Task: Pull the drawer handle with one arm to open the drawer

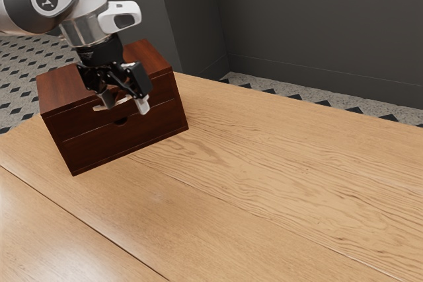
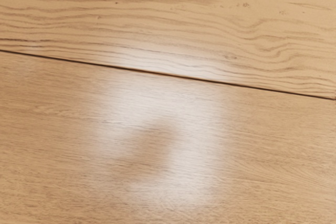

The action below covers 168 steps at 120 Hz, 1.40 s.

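Observation:
A dark red-brown wooden drawer box [image 1: 66, 87] stands on the table at the exterior view's left. Its front carries a pale handle [image 1: 116, 103] just above a small half-round notch [image 1: 120, 121]. My black gripper [image 1: 125, 105] hangs right in front of the drawer front at handle height, reaching down from the upper left. It is open, with its fingertips [image 1: 142, 105] spread wide apart and the handle partly hidden behind them. I cannot tell whether a finger touches the handle. The drawer front looks flush with the box.
The light oak table [image 1: 277, 183] stretches wide to the exterior view's right and front, with a plank seam [image 2: 168, 74] running across it. A tiled floor and dark grey walls lie behind the box.

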Available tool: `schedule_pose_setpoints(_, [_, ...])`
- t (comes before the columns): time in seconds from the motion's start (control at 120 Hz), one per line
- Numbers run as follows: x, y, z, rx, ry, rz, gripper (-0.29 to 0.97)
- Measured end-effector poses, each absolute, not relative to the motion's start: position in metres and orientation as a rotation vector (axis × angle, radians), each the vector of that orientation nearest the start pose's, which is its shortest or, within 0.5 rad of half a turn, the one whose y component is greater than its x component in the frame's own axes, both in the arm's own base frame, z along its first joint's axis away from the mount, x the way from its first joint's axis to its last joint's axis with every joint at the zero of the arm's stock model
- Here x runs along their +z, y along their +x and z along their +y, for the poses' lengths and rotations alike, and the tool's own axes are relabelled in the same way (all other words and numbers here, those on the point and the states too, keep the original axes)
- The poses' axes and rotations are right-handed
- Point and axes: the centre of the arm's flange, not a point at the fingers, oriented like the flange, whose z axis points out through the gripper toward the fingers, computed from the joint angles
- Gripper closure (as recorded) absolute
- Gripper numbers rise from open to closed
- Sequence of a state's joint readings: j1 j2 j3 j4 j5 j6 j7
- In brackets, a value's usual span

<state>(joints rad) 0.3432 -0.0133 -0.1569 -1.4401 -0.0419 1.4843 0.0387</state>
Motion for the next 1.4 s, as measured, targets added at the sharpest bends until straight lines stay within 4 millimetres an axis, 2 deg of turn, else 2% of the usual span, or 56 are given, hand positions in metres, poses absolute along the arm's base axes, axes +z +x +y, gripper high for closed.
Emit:
schedule_pose_setpoints(0.183, [0.687,0.532,0.094,-0.109,-3.207,-0.227,0.0])
schedule_pose_setpoints(0.3, [0.763,0.498,0.099,-0.354,-3.166,-0.178,0.0])
schedule_pose_setpoints(0.35, [0.785,0.486,0.101,-0.427,-3.144,-0.109,0.0])
schedule_pose_setpoints(0.392, [0.791,0.484,0.092,-0.447,-3.155,0.005,0.0])
schedule_pose_setpoints(0.492, [0.792,0.492,0.048,-0.439,-3.154,0.335,0.0])
schedule_pose_setpoints(0.592, [0.793,0.498,0.038,-0.427,-3.083,0.524,0.0])
schedule_pose_setpoints(0.8, [0.747,0.541,0.059,-0.295,-2.975,0.735,0.0])
schedule_pose_setpoints(0.908, [0.699,0.581,0.081,-0.221,-2.942,0.793,0.0])
schedule_pose_setpoints(0.983, [0.679,0.596,0.102,-0.184,-2.917,0.773,0.0])
schedule_pose_setpoints(1.133, [0.666,0.607,0.119,-0.164,-2.872,0.747,0.0])
schedule_pose_setpoints(1.292, [0.66,0.601,0.172,-0.141,-2.864,0.613,0.0])
schedule_pose_setpoints(1.4, [0.65,0.607,0.186,-0.134,-2.865,0.593,0.0])
